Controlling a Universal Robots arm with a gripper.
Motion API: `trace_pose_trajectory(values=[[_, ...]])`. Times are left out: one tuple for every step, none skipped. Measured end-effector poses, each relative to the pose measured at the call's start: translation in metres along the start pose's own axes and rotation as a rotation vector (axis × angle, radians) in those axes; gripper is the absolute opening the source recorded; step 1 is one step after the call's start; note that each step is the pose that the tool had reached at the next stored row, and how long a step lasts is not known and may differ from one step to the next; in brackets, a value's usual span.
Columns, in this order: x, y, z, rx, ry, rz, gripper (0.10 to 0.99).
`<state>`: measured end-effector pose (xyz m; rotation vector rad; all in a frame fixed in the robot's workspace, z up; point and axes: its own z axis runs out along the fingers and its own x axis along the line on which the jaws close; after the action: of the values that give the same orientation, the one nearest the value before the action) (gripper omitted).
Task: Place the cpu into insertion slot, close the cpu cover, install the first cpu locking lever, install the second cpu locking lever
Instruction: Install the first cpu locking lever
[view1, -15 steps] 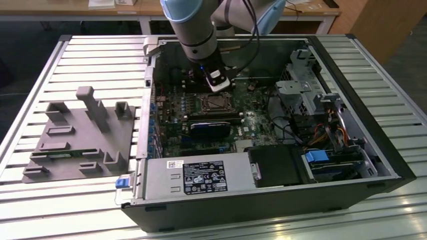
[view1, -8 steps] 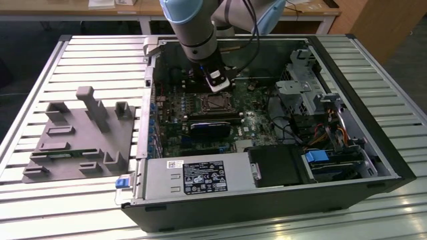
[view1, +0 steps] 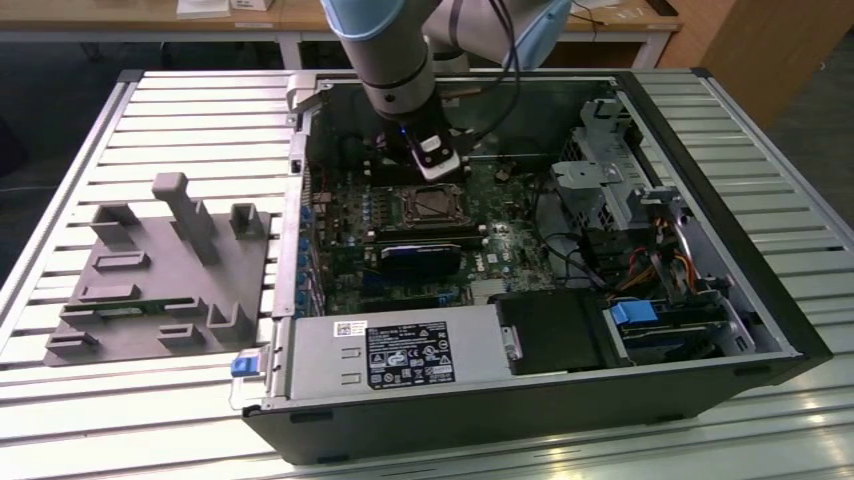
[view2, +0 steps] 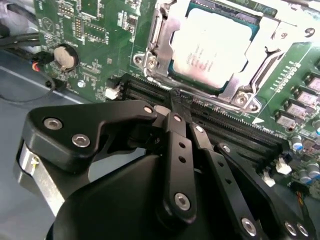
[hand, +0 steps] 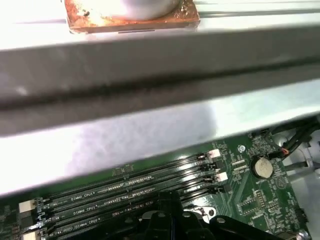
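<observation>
Hovering over the memory slots (view2: 220, 125) just beside the slot (view2: 200, 55), the gripper (view2: 176, 102) has its fingers together, holding nothing; the cpu (view2: 212, 47) sits seated under the closed cover (view2: 160, 50).

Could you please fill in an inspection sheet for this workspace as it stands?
Surface: slatted metal table carrying an open computer case.
Job's things: the cpu sits in the insertion slot; the cpu cover appears to lie flat around it, in the second wrist view.
Clutter: grey fixture block on the table, at the exterior view's left of the case.
Grippers: the gripper hangs inside the case over the memory slots, beside the socket.
Cables: bundled wires inside the case; a black cable runs along the arm.
Surroundings: wooden desks behind the table.
</observation>
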<state>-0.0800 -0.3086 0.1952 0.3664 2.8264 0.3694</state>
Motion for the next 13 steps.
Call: trace_pose_trajectory(values=[[-0.0005, 0.0006, -0.0021, 0.0, 0.0001, 0.0, 0.106], [-0.0009, 0.0011, -0.0037, 0.0, 0.0, 0.0, 0.106], [-0.0013, 0.0016, -0.0054, 0.001, -0.0002, 0.0, 0.106], [-0.0018, 0.0021, -0.0072, 0.003, -0.0006, -0.001, 0.106], [-0.0022, 0.0027, -0.0089, 0.006, -0.0013, -0.002, 0.106], [-0.0025, 0.0031, -0.0105, 0.009, -0.0022, -0.002, 0.106], [-0.0029, 0.0036, -0.0118, 0.014, -0.0033, -0.003, 0.106], [-0.0031, 0.0038, -0.0125, 0.018, -0.0047, -0.004, 0.106], [-0.0031, 0.0039, -0.0127, 0.022, -0.0057, -0.004, 0.106], [-0.0032, 0.0039, -0.0128, 0.025, -0.0062, -0.005, 0.106], [-0.0032, 0.0038, -0.0128, 0.026, -0.0064, -0.005, 0.106], [-0.0032, 0.0038, -0.0128, 0.026, -0.0065, -0.006, 0.106], [-0.0031, 0.0038, -0.0129, 0.026, -0.0065, -0.005, 0.106]])
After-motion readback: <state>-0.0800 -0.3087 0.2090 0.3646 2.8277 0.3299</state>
